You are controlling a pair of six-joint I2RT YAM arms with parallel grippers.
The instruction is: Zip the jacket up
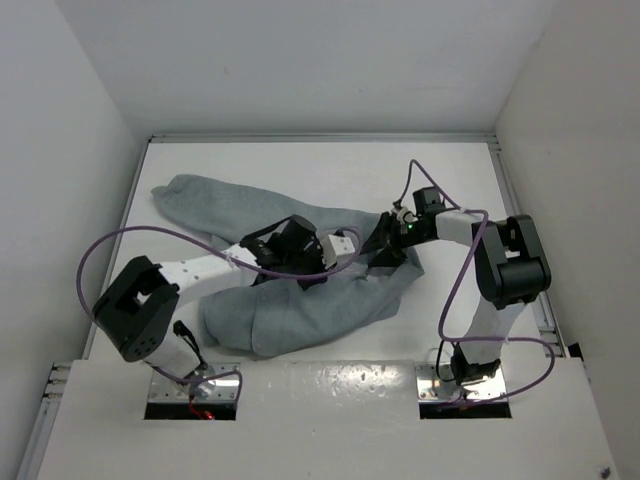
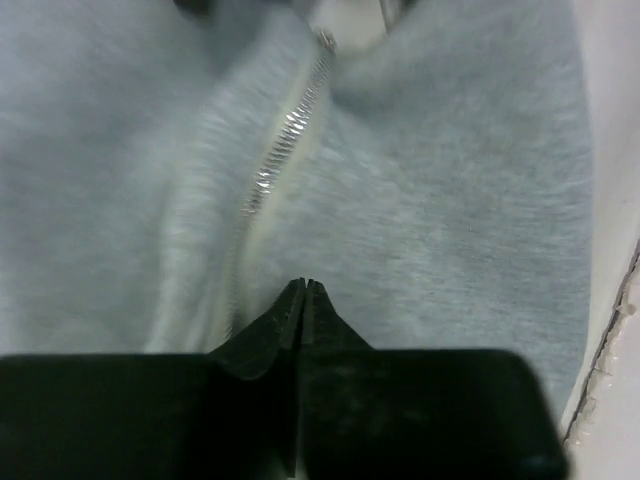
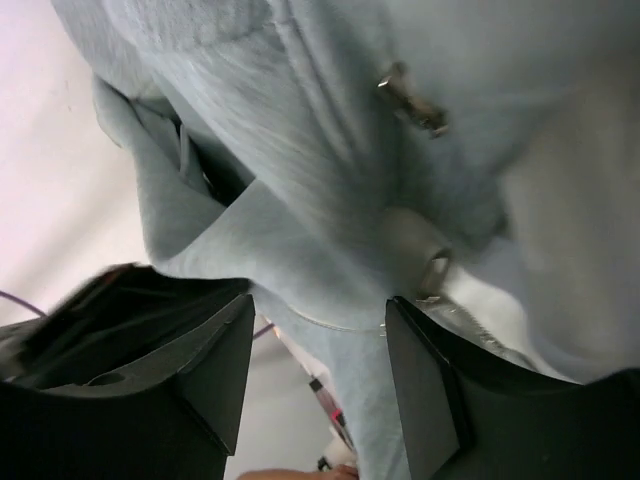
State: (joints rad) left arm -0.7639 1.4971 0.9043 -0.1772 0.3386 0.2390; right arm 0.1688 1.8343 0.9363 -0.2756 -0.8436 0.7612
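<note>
The light grey jacket lies crumpled across the middle and left of the white table. In the left wrist view its silver zipper runs up the fabric, closed along the stretch in view. My left gripper is shut, tips resting on the cloth just below the zipper, with nothing visible between them. It sits mid-jacket in the top view. My right gripper is open, a fold of jacket hanging between the jaws, near a metal zipper pull. It is at the jacket's right edge.
The white table is boxed in by white walls at the left, back and right. One sleeve reaches toward the back left corner. Purple cables loop from both arms. The table's front edge shows in the left wrist view.
</note>
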